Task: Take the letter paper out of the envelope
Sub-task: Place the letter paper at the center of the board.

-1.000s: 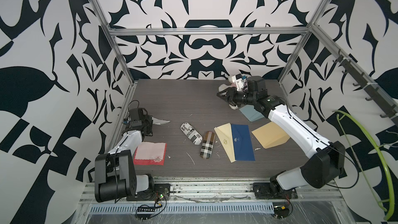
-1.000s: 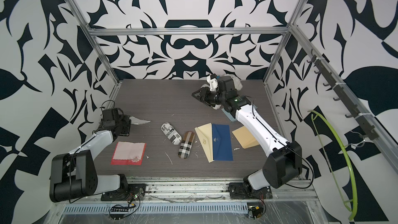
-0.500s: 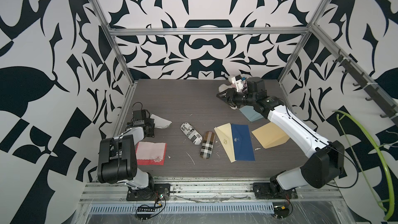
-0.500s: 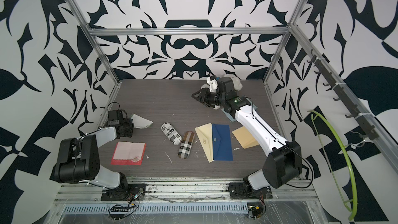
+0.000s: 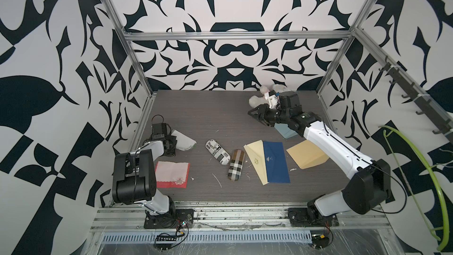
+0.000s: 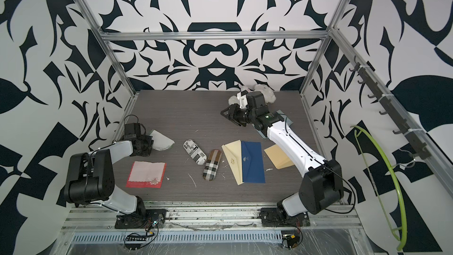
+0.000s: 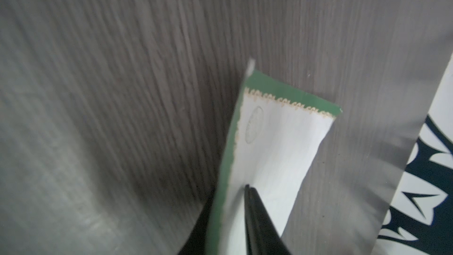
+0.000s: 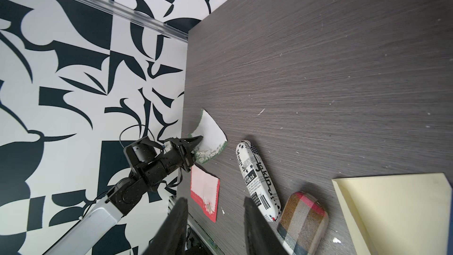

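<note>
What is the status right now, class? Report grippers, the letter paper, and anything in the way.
Left gripper at green-edged paper, grip unclear. Right gripper open, empty. Paper fully exposed. Nothing in its way.

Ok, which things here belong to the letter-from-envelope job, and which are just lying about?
Job in hand: green-edged paper, between the fingers of the left gripper; the cream envelope, navy envelope, tan envelope and pale blue envelope; perhaps the red-edged paper.
Lying about: newsprint case, plaid case, white plush toy. The right gripper is open and empty.
</note>
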Controlling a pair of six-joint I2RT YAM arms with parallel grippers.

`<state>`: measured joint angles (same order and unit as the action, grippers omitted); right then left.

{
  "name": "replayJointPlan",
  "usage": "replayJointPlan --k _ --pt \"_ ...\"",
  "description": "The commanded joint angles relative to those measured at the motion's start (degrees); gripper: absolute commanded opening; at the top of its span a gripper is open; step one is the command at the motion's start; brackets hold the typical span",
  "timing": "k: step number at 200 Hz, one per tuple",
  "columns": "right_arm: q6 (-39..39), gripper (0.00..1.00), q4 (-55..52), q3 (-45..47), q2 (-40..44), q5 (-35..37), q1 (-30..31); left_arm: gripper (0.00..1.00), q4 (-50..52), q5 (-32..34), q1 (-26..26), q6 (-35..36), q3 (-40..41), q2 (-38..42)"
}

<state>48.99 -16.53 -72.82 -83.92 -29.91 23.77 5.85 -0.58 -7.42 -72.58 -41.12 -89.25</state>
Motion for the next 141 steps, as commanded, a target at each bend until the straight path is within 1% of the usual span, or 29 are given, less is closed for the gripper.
replayJointPlan --k 1,13,33,57,93,121,141 --pt "-0.3 0.4 0.0 -0.3 2.6 2.1 0.3 0.33 5.7 0.3 0.1 0.7 -0.1 0.9" --pt "-0.4 0.4 -0.2 -0.4 2.7 2.5 0.3 0.38 7.1 0.9 0.1 0.6 -0.2 2.0" --pt "-0.6 0.4 -0.9 -0.4 2.9 3.3 0.3 0.56 10.6 2.7 0.1 0.8 -0.5 4.2" --pt "-1.0 0.4 -2.0 -0.1 3.2 4.6 0.3 0.69 13.8 3.1 0.0 1.0 -0.6 6.2" --pt "-1.8 0.41 -4.3 0.0 4.2 7.8 0.3 0.79 19.2 3.3 0.1 0.2 -0.4 9.3" --pt "-2.2 0.41 -5.6 0.6 5.4 10.9 0.3 0.82 21.6 3.9 0.2 0.5 -1.1 12.9" --pt "-3.0 0.41 -6.8 1.1 6.3 12.9 0.3 0.84 23.8 4.4 0.8 1.8 -3.1 14.7"
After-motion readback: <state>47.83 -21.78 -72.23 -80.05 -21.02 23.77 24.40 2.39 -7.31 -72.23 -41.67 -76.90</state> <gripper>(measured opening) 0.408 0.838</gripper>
